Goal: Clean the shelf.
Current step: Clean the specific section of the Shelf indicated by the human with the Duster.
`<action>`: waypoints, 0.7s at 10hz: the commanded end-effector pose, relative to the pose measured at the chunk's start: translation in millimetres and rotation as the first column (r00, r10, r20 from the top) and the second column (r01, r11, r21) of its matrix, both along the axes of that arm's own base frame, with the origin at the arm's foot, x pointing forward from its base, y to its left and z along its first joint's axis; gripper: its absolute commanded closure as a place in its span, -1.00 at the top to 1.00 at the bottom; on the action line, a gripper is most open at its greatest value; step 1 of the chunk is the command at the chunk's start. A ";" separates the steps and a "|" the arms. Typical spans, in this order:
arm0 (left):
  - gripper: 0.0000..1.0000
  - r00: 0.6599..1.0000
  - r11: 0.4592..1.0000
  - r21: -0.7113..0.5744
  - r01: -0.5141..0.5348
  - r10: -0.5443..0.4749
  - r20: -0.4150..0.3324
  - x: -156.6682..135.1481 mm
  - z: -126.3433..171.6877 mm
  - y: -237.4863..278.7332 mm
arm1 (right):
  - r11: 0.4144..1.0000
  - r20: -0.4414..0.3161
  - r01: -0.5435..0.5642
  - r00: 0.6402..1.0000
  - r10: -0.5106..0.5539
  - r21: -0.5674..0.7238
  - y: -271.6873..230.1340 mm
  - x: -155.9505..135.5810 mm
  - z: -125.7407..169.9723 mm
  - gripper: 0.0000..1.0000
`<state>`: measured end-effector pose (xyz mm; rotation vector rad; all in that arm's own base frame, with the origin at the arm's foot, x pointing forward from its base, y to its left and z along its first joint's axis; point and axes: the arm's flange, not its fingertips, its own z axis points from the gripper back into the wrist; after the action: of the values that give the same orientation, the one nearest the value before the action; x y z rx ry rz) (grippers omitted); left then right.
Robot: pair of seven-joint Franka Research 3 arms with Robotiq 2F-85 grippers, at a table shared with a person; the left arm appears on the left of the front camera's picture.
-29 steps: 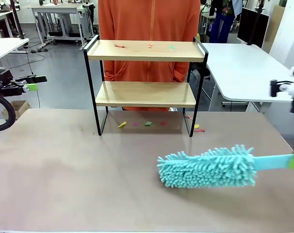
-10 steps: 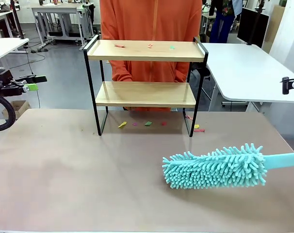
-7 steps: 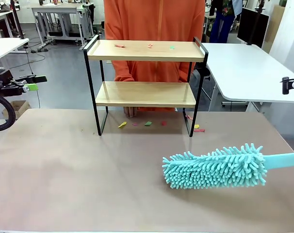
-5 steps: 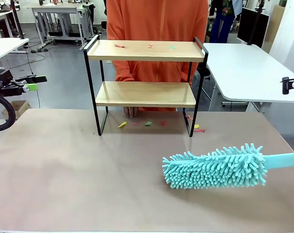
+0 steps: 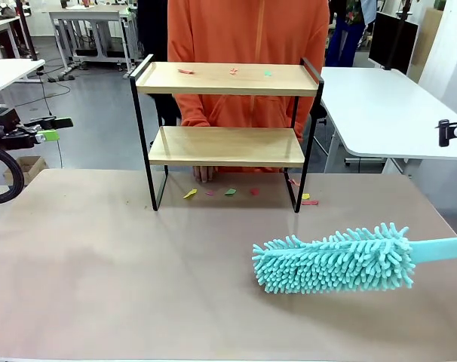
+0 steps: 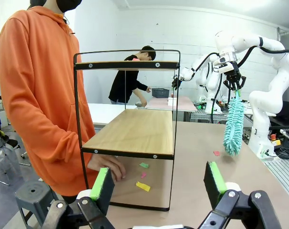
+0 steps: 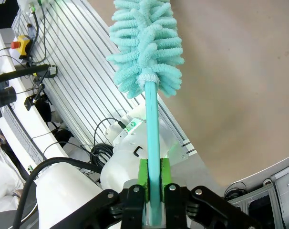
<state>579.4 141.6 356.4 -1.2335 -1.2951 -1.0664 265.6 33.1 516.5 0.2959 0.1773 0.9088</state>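
Teal duster (image 5: pixel 334 258), clamped in the right gripper (image 7: pixel 153 177), we note at five o'clock from the shelf (image 5: pixel 227 145); left gripper (image 6: pixel 159 177) stands apart.

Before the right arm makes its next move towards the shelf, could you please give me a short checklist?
1. Grip on the fluffy teal duster with a flat plastic handle: right end effector shut on the handle, ok.
2. Left end effector out of the way: open, far left, ok.
3. Two-tier wooden shelf with black metal frame upright: ok.
4. Top board clean: small coloured scraps lie on it, not ok.
5. Person's hand clear: at the shelf's far side, below the lower board, not ok.
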 end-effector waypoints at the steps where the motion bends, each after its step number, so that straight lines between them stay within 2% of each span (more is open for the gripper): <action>1: 1.00 1.000 1.000 0.010 -0.002 0.002 0.005 -3.1 3.0 -1.1 | 1.000 0.006 0.018 1.000 -0.018 -0.002 0.0 0.3 0.2 -0.74; 3: 1.00 1.000 1.000 0.010 -0.002 0.002 0.005 -3.1 3.0 -1.1 | 1.000 0.000 0.000 1.000 0.000 0.000 0.0 0.0 0.0 -0.74; 5: 1.00 1.000 1.000 0.010 -0.002 0.002 0.005 -3.1 3.0 -1.1 | 0.992 0.060 0.120 0.991 -0.123 0.050 57.0 5.4 14.2 -0.74; 6: 1.00 1.000 1.000 0.010 -0.002 0.002 0.005 -3.1 3.0 -1.1 | 0.987 0.067 0.123 0.989 -0.130 0.101 81.0 6.6 20.2 -0.74; 7: 1.00 1.000 1.000 0.010 -0.002 0.002 0.005 -3.1 3.0 -1.1 | 0.975 0.061 0.170 0.982 -0.180 0.145 102.0 10.6 21.9 -0.74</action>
<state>579.4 141.6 356.4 -1.2335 -1.2950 -1.0663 267.1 112.9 534.5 0.3693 0.0661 0.8011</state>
